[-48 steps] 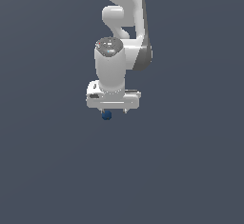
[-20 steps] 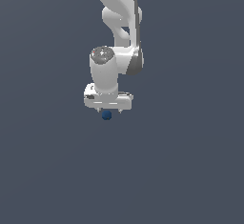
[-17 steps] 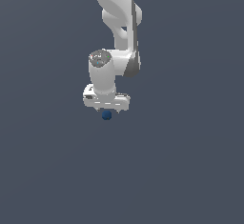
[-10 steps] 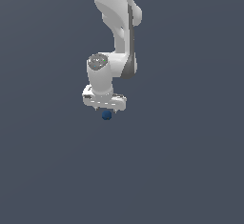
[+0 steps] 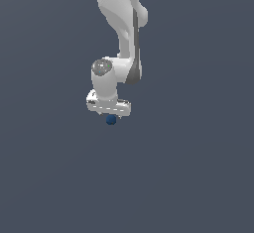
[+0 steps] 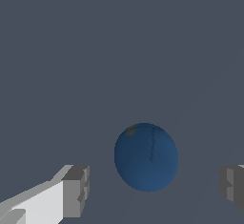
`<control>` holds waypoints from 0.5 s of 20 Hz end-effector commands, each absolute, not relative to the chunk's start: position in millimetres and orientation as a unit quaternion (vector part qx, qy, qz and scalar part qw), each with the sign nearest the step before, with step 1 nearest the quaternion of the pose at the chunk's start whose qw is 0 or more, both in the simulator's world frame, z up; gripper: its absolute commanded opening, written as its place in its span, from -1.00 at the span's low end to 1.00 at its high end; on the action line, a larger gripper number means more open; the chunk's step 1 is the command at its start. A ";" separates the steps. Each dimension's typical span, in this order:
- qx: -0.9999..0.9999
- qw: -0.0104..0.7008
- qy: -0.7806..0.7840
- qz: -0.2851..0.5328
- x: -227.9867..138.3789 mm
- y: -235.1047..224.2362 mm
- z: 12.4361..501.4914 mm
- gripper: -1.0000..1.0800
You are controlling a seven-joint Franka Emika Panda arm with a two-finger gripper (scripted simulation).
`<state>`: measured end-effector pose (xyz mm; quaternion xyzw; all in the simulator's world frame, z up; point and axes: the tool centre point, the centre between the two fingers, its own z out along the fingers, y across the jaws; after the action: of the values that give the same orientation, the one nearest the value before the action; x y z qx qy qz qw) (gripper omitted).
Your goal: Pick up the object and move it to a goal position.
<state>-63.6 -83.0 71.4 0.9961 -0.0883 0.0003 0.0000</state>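
Observation:
The object, a small dark blue ball (image 5: 111,120), lies just under the white hand in the exterior view. My gripper (image 5: 109,115) points down over it. In the wrist view the ball (image 6: 146,157) sits between the two grey fingertips, one (image 6: 74,192) on one side and the other (image 6: 232,187) at the frame's edge. A clear gap shows on each side of the ball, so the gripper (image 6: 153,188) is open and not touching it. How far the fingers reach down around the ball is hidden in the exterior view.
The white arm (image 5: 121,24) rises from the hand to the top of the exterior view. Everything else is a plain dark grey surface (image 5: 198,177) with no other objects or edges showing.
The hand has shifted slightly toward the exterior view's left and tilted, with the arm's upper links swinging the same way. The ball has stayed where it was.

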 end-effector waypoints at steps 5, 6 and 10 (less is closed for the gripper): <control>0.996 0.000 -0.089 0.000 -65.3 -83.1 41.2 0.92; 0.996 0.000 -0.089 0.000 -65.3 -83.3 38.0 0.92; 0.996 0.000 -0.089 0.000 -64.8 -83.2 31.2 0.92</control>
<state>-65.4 -83.2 33.3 0.9960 -0.0893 -0.0007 0.0000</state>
